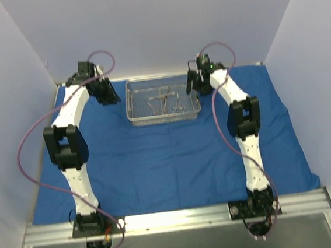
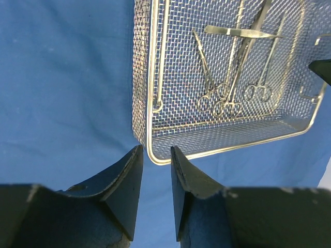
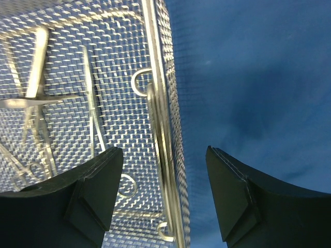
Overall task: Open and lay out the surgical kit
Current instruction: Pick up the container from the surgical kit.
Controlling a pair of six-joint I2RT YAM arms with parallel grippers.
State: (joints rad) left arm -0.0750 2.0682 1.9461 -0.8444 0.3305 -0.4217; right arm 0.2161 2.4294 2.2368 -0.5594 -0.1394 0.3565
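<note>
While our tray [image 1: 165,120] sat on the blue cloth [image 1: 158,166] with its long side running left to right, our left gripper [image 2: 156,148] stood slightly apart at its corner. Our right gripper [image 3: 164,150] stood wide apart over its right wall. The instruments [image 1: 164,102] lay across it.

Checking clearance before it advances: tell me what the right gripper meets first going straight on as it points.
Probably the end wall of the wire-mesh tray: its rim sits between the open jaws of the right gripper, with blue cloth beneath. How near is unclear.
</note>
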